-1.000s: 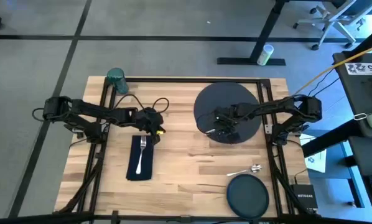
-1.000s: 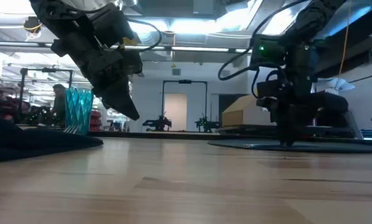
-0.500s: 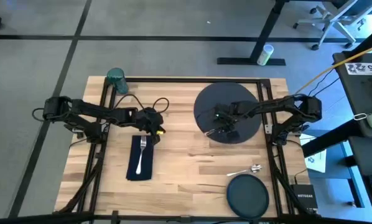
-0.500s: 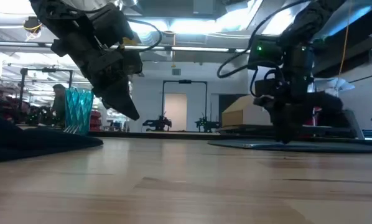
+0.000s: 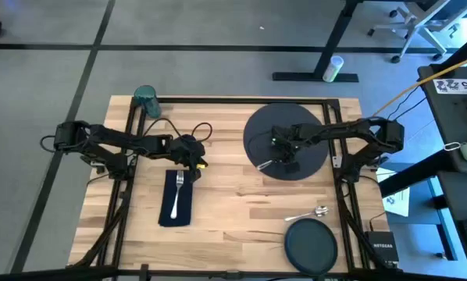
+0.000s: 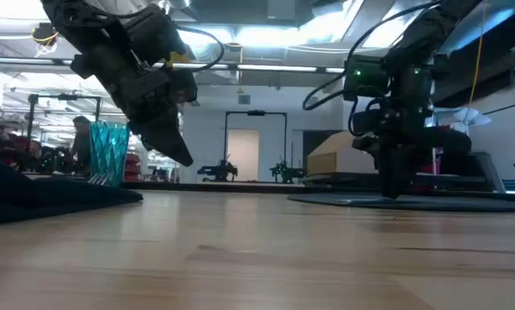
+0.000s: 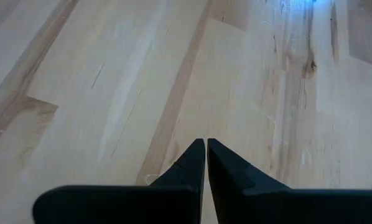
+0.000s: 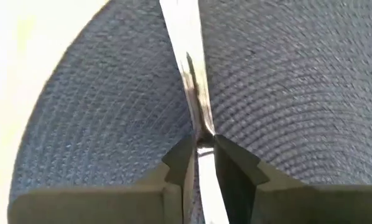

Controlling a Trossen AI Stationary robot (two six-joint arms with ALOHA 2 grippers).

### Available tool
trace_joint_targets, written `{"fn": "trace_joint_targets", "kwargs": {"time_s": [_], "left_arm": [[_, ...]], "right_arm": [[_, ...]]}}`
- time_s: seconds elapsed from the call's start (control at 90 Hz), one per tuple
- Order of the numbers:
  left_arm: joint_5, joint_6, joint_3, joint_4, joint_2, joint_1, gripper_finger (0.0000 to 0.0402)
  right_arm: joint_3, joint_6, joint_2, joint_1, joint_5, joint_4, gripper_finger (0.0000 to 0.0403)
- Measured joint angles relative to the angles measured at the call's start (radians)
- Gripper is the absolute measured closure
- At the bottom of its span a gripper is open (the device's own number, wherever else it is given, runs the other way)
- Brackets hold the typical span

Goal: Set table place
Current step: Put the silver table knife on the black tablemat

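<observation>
1. Our right hand (image 5: 274, 158) sits low over the big grey charger (image 5: 305, 125), its fingers pinched narrow around a silver knife (image 8: 187, 59). In the right wrist view the blade runs straight ahead of the fingertips, so its long axis lines up with the hand's own reach.

2. The high view shows that knife (image 5: 263, 165) as a short bright sliver under the hand, near the charger's rim on the side facing the napkin (image 5: 176, 197). The napkin, with the fork (image 5: 177, 193) already lying along it, is well away from this hand across the tabletop (image 5: 233, 207).

3. Our left hand (image 5: 192, 154) waits just beside the napkin's far end, fingers closed on nothing. It is the nearer arm to the napkin, but the right one has the knife.

4. The spoon (image 5: 308, 212) and smaller plate (image 5: 311, 245) lie on the near side of the right hand. The teal cup (image 5: 145, 99) stands beyond the left.

5. Only the wrist view proves the grip. The low view shows just the right hand (image 6: 394, 185) close to the charger.
</observation>
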Motion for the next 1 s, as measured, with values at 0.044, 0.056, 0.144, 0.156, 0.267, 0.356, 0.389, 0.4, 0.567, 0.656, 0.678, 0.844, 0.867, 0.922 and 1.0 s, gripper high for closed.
{"fn": "trace_joint_targets", "kwargs": {"time_s": [0.044,0.056,0.144,0.156,0.267,0.356,0.389,0.4,0.567,0.656,0.678,0.844,0.867,0.922,1.0], "left_arm": [[0.0,0.0,0.0,0.0,0.0,0.0,0.0401],[0.0,0.0,0.0,0.0,0.0,0.0,0.0401],[0.0,0.0,0.0,0.0,0.0,0.0,0.0401],[0.0,0.0,0.0,0.0,0.0,0.0,0.0401],[-0.001,0.0,0.0,0.0,0.0,0.0,0.0401],[-0.001,0.0,0.0,0.0,0.0,0.0,0.0401],[-0.001,0.0,0.0,0.0,0.0,0.0,0.0401],[-0.001,0.0,0.0,0.0,0.0,0.0,0.0401],[-0.002,0.0,0.0,0.0,0.0,0.0,0.0401],[-0.002,0.0,0.0,0.0,0.0,0.0,0.0401],[-0.002,0.0,0.0,0.0,0.0,0.0,0.0401],[-0.002,0.0,0.0,0.0,0.0,0.0,0.0401],[-0.002,0.0,0.0,0.0,0.0,0.0,0.0401],[-0.002,0.0,0.0,0.0,0.0,0.0,0.0401],[-0.002,0.0,0.0,0.0,0.0,0.0,0.0401]], "right_arm": [[0.0,-0.004,0.0,0.0,0.001,0.0,0.0334],[0.0,-0.004,0.0,0.0,0.002,0.0,0.0332],[0.0,-0.013,0.0,0.0,0.005,0.0,0.0323],[0.0,-0.013,0.0,0.0,0.005,0.001,0.0323],[0.0,-0.015,0.01,0.0,0.006,0.003,0.032],[0.0,-0.022,0.031,0.0,0.004,0.005,0.032],[0.001,-0.033,0.041,0.0,-0.001,0.006,0.032],[0.002,-0.035,0.045,0.0,-0.002,0.006,0.032],[0.005,-0.038,0.065,0.0,0.0,0.007,0.032],[0.004,-0.013,0.06,0.0,0.0,0.002,0.033],[0.004,-0.01,0.059,0.0,0.0,-0.002,0.0334],[0.003,0.039,0.045,0.0,-0.001,-0.022,0.0376],[0.002,0.041,0.042,0.0,-0.002,-0.023,0.0382],[0.001,0.048,0.037,0.0,-0.003,-0.027,0.0394],[0.0,0.068,0.03,0.0,-0.006,-0.035,0.04]]}}
